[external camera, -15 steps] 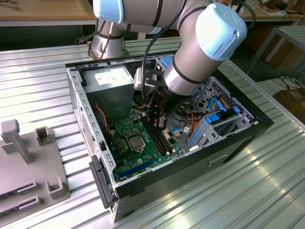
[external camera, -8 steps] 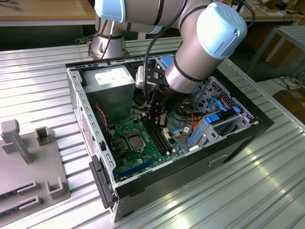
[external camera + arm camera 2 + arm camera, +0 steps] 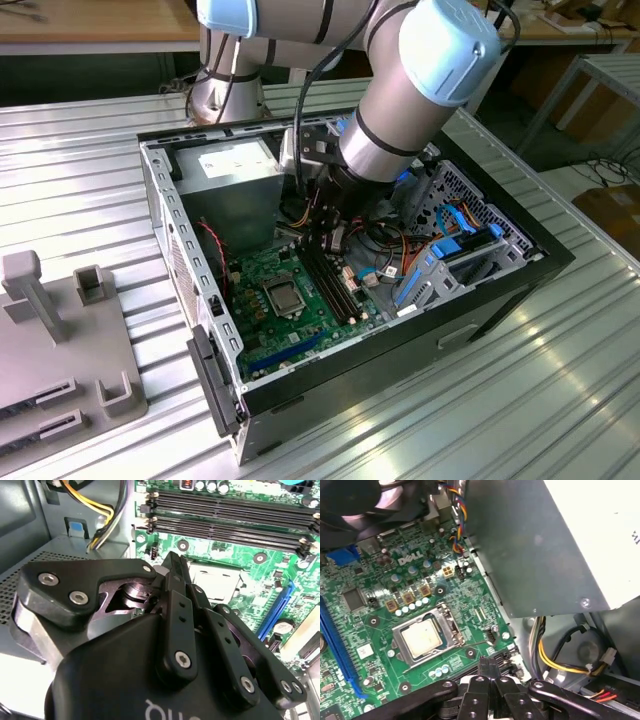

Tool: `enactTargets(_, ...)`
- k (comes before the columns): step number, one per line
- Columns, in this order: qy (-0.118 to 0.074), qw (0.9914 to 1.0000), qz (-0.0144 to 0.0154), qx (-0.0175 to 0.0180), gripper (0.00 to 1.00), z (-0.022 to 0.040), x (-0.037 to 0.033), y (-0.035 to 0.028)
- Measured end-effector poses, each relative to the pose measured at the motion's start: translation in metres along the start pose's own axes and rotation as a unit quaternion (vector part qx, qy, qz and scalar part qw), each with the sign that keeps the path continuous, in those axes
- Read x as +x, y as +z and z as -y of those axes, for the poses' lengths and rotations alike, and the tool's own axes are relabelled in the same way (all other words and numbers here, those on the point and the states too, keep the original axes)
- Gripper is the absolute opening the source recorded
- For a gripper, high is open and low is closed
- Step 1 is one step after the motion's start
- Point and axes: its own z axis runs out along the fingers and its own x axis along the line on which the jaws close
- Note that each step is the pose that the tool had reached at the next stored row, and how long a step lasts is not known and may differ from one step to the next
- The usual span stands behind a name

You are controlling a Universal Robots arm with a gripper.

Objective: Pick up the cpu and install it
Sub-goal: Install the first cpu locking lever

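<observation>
- Open computer case (image 3: 480, 300) laid on its side on a ribbed metal table (image 3: 80, 200), with a green board (image 3: 270, 320) flat on the floor of the case.
- Near the middle of that board, a silver-framed socket (image 3: 451, 625), also seen in the exterior view (image 3: 283, 297).
- Inside the socket frame, lying flat and pale face up: the cpu (image 3: 421, 637); in the second wrist view, partly hidden behind the black fingers (image 3: 217, 582).
- Hanging over the board just beside the socket, on the side of the long black memory slots (image 3: 335, 285): the gripper (image 3: 489, 662), reaching down into the case from the grey arm (image 3: 410, 90).
- Fingers pressed together to a narrow tip, with nothing between them, in both wrist views (image 3: 172, 560).
- Not touching the cpu; a strip of bare green board between the fingertip and the socket frame.
- Beyond the socket on the side away from the slots, a long blue slot (image 3: 335, 645).
- Off the board's edge, well apart from the socket, a grey metal box (image 3: 545, 545) with yellow wires (image 3: 555, 665) running beneath it.
- Farther from the socket, outside the case at the exterior view's left, a grey holder tray (image 3: 60, 340) on the table.
</observation>
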Motion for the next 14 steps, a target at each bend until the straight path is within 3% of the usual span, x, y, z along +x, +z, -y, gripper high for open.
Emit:
enactTargets(2,0.000,1.00000,-0.0024,0.0011,0.11,-0.0020,-0.0064,0.0019)
enactTargets(9,0.000,1.00000,-0.0024,0.0011,0.11,-0.0030,-0.0109,0.0053)
enactTargets(14,0.000,1.00000,-0.0005,0.0002,0.11,-0.0040,-0.0137,0.0090)
